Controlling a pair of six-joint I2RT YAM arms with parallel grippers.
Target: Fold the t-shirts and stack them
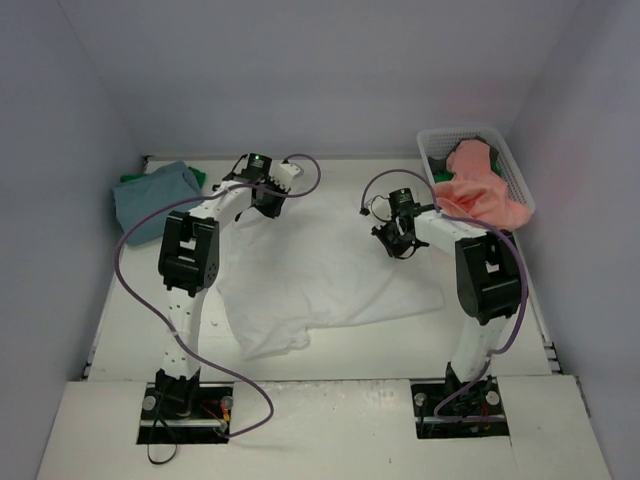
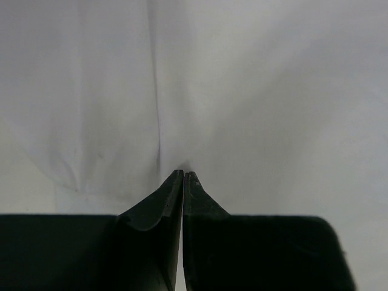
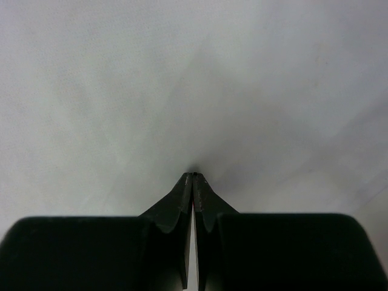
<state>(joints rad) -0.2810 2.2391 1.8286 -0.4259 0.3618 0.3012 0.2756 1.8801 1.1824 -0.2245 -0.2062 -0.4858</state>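
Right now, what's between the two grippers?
Only the white t-shirt, spread on the table; the left gripper and right gripper each pinch it. Top view shows it.

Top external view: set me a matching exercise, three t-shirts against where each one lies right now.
Things:
1. white t-shirt
2. salmon pink t-shirt
3. light blue t-shirt

Places:
A. draped over the white basket, far right
B. folded, at the far left of the table
C. spread out in the middle

Pairs: 1-C, 2-A, 3-B
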